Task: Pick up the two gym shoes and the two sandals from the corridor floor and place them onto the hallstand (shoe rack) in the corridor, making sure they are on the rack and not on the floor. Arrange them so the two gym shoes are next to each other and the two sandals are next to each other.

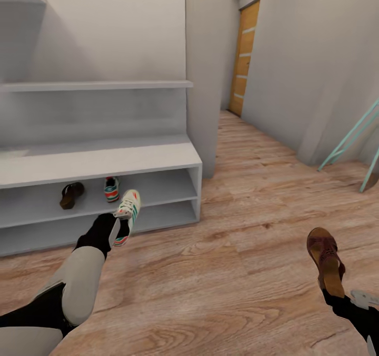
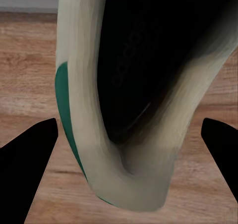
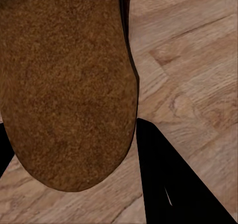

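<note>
Left gripper [image 1: 117,229] clenches 1 gym shoe [image 1: 128,209] before the hallstand [image 1: 173,159], for its upper tier beside shoe 2 [image 1: 111,189]; right gripper [image 1: 332,293] grasps 1 sandal [image 1: 325,258] above the corridor floor [image 1: 237,251]; sandal 2 [image 1: 71,194] already racked.

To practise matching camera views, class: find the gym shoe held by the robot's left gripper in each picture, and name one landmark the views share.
Head view: the held gym shoe is lower left of centre, in front of the hallstand.
Left wrist view: it fills the middle, opening toward the camera, between the dark fingers.
Right wrist view: this picture has the sandal in place of the gym shoe.
Shared landmark: the corridor floor.
</note>
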